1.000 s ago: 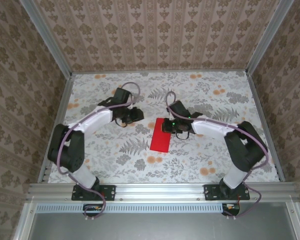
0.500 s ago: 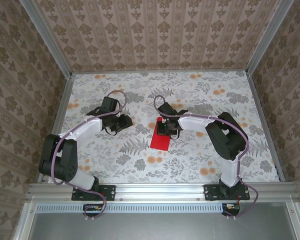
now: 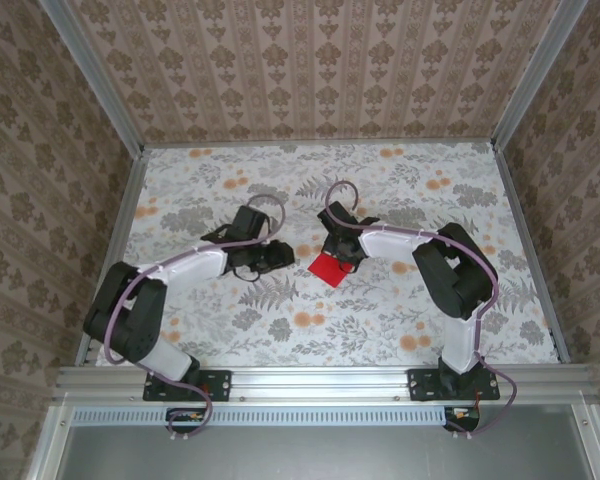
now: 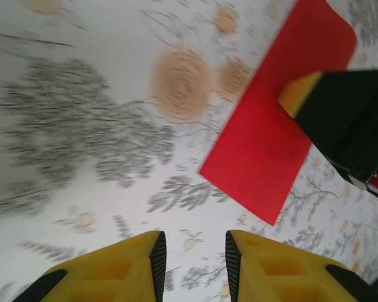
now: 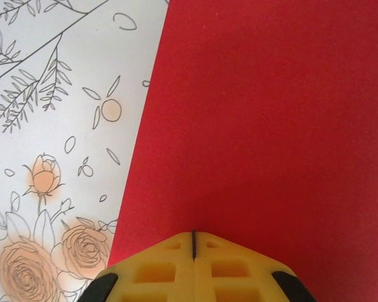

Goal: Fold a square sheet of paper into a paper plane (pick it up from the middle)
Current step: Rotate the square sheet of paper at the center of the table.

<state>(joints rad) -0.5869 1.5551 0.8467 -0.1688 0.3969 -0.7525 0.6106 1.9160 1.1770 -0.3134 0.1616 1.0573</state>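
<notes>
The square sheet of paper (image 3: 328, 267) is seen as a red folded strip near mid-tabletop, just beside and in front of both tools, its far end curled up. The right tool (image 5: 193, 242) is closed, fingertips pressed together over the paper; the paper is seen face-on past the tips, and no pinch on it can be made out. The left tool (image 4: 193, 264) is partly open with nothing between its jaws, held over bare tabletop near the paper and apart from it. The paper is partly covered from above by the right tool. Purple cables (image 3: 270, 200) are looped over both arms. The tabletop (image 3: 400, 320) is covered in white print with grey leaves and orange flowers. Brown patterned wallpaper (image 3: 310, 70) is seen on three sides, and an aluminium rail (image 3: 320, 382) along the near edge.
</notes>
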